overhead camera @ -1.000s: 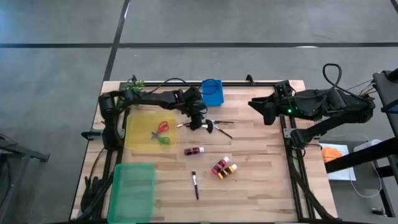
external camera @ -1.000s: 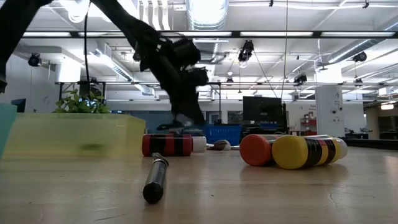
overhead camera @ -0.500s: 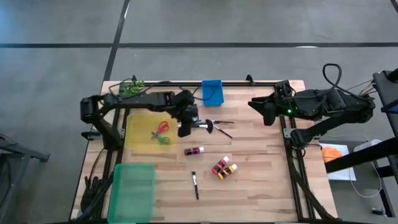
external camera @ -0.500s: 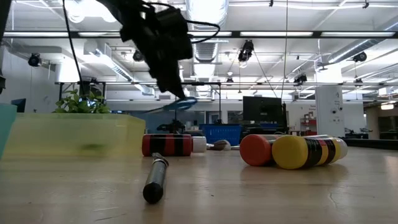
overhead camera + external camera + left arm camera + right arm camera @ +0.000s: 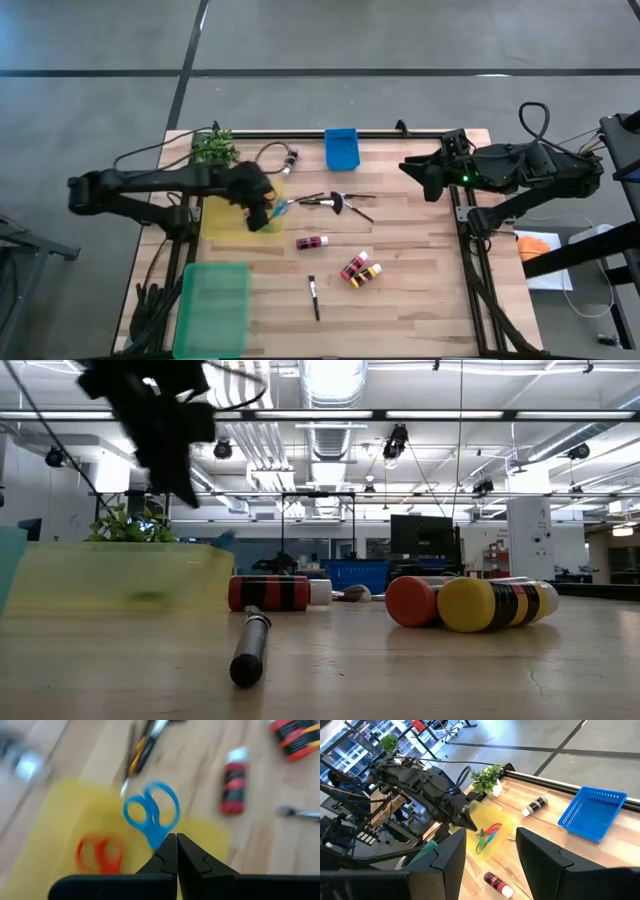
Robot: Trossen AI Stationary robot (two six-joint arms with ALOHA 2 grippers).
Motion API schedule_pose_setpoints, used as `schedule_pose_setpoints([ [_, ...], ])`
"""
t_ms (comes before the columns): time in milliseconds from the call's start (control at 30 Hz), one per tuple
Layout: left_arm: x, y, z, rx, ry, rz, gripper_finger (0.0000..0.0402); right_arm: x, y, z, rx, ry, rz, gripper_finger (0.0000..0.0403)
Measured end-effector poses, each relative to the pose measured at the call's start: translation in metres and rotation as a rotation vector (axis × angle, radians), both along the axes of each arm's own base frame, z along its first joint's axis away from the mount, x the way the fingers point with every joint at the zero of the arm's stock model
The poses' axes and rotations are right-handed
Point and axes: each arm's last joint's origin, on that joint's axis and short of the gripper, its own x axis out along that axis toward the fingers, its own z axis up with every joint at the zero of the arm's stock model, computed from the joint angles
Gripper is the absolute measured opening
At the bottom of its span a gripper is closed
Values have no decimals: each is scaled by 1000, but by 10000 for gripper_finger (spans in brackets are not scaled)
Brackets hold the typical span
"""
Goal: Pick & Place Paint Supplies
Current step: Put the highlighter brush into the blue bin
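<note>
The left pincer [image 5: 172,851], clamped on blue scissors [image 5: 152,815] over the yellow tray [image 5: 222,222], needed centring above the tray before release, clear of the red scissors [image 5: 100,853].

The left gripper [image 5: 272,213] has swung from the upper middle of the high view, beside the paintbrushes, toward the left, and now hangs over the right edge of the yellow tray [image 5: 218,222]. The blue-handled scissors [image 5: 151,814] have left the table with it, pinched by the blades in its closed fingers. In the low view the arm has shifted from centre to the upper left and risen.
</note>
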Motion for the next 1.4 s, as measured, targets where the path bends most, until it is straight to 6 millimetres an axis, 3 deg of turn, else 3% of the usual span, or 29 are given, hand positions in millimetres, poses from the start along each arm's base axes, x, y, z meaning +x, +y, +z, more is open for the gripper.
schedule_pose_setpoints([
  [133,-28,-5,-19,-25,41,85,1,0,0,0,11,-5,-9,171],
  [333,-40,-8,-27,-33,15,119,1,2,0,-2,17,-4,-33,171],
  [900,-12,-21,10,-91,-391,-80,90,37,10,-23,28,127,48,171],
  [1133,-7,-27,28,-13,-447,-59,96,54,15,-35,41,192,88,171],
  [1400,0,-29,58,161,-518,-92,97,57,16,-37,38,207,106,171],
])
